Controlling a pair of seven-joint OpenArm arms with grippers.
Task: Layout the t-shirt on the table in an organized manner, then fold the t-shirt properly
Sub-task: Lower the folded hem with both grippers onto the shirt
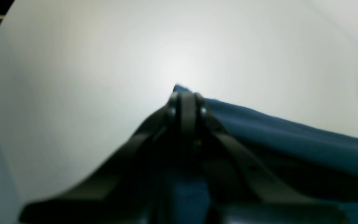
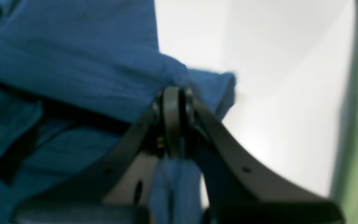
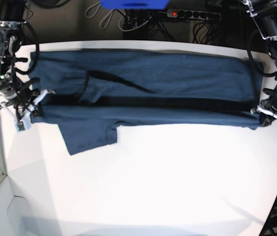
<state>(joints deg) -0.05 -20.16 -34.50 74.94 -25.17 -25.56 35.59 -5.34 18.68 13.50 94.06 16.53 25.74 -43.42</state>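
White table (image 3: 153,177) carries the navy t-shirt (image 3: 168,78) stretched lengthwise, both jaws clamped on its ends.

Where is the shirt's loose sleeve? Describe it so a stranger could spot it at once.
Start at the white table, then the navy t-shirt stretched along its far edge. The sleeve juts out of the band's near edge towards the right gripper's end, the only flap on bare tabletop.
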